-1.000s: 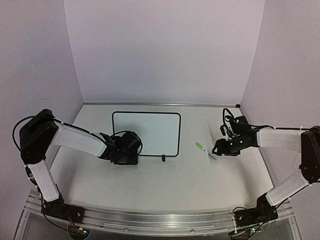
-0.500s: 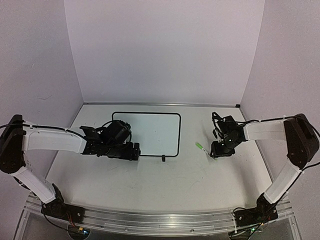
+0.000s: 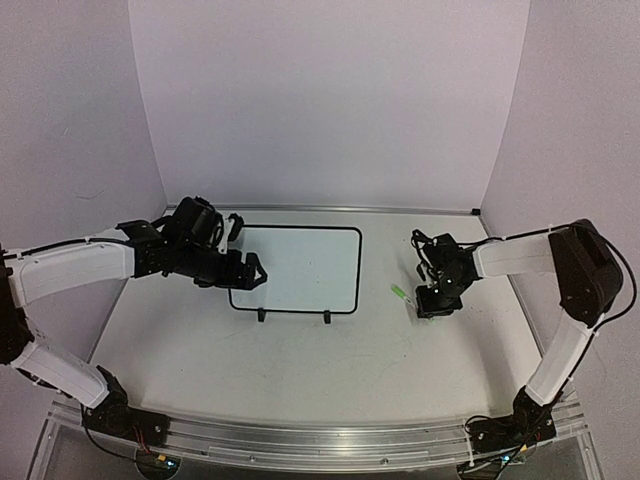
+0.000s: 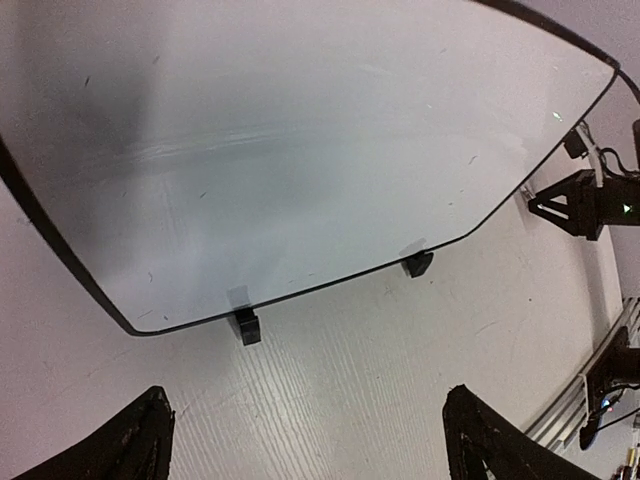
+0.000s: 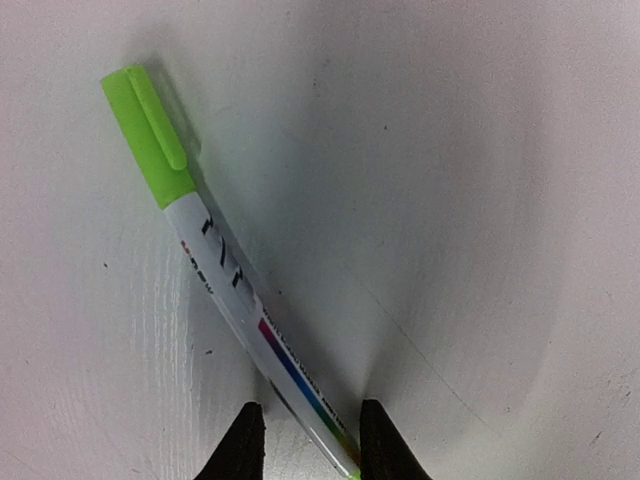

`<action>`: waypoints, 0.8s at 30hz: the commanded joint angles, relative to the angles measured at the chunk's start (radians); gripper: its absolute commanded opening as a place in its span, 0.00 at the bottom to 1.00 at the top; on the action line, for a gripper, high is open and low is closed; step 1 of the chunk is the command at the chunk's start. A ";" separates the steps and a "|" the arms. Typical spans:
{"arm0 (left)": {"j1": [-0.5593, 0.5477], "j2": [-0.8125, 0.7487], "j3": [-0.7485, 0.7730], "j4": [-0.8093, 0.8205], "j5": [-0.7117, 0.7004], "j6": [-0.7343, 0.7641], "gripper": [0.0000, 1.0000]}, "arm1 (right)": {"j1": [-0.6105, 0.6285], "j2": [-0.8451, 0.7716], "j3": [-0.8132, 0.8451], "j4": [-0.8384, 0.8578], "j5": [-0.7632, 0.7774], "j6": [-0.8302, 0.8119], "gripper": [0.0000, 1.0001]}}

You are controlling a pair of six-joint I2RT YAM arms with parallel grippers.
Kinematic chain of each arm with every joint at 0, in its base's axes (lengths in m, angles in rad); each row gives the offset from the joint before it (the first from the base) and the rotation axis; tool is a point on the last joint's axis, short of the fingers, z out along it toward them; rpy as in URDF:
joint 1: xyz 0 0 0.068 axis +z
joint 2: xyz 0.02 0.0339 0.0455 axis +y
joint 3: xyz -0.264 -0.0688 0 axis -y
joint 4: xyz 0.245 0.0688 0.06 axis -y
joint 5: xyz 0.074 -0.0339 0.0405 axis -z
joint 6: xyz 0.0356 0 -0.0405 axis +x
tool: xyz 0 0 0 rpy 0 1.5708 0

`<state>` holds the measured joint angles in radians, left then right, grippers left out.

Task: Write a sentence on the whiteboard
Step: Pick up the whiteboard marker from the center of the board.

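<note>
A small rectangular whiteboard (image 3: pixel 310 262) with a thin black rounded-corner frame stands upright on the white counter (image 3: pixel 350 370), towards the back and roughly midway between the two arms. Its two small black feet (image 3: pixel 262 315) sit along its bottom edge. In the left wrist view the whiteboard (image 4: pixel 300 150) fills most of the picture, its face plain white with a few faint specks, and both feet (image 4: pixel 245 325) show at the frame's edge. The left end effector (image 3: pixel 250 272) hovers in front of the board's left side. It is released, its dark fingertips (image 4: pixel 120 450) spread wide at the bottom corners of its own view with only bare counter between them. To the right of the board, apart from it, a slim white-barrelled marker (image 3: pixel 400 294) with a lime-green cap (image 5: pixel 148 135) lies on the counter. The right end effector (image 3: pixel 425 305) is down at the marker's uncapped end. In the right wrist view its two black fingertips (image 5: pixel 245 440) flank the barrel (image 5: pixel 225 280) closely, but whether they actually pinch it cannot be told. A ridged aluminium rail (image 3: pixel 320 440) runs along the counter's near edge.
</note>
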<state>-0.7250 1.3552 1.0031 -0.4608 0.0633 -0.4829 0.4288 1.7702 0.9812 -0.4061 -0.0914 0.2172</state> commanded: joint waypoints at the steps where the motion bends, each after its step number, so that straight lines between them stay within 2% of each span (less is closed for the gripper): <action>1: 0.003 0.057 0.194 -0.118 0.084 0.108 0.93 | 0.017 0.024 0.033 -0.032 0.047 0.017 0.23; 8: 0.003 0.162 0.442 -0.234 0.093 0.220 0.93 | 0.019 0.005 0.011 -0.039 0.079 0.048 0.07; 12: 0.003 0.188 0.480 -0.210 0.042 0.320 0.92 | 0.030 -0.068 -0.006 -0.037 0.055 0.029 0.00; 14: 0.003 0.179 0.454 -0.153 0.046 0.361 0.92 | 0.055 -0.138 -0.012 -0.048 0.051 0.005 0.00; 18: 0.002 0.147 0.366 -0.002 0.219 0.405 0.92 | 0.108 -0.314 -0.020 -0.095 0.024 -0.023 0.00; 24: 0.002 0.162 0.317 0.080 0.556 0.430 0.93 | 0.191 -0.567 -0.001 -0.093 -0.225 -0.032 0.00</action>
<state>-0.7227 1.5288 1.3254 -0.4843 0.3589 -0.0980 0.5658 1.3216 0.9573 -0.4823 -0.1476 0.2066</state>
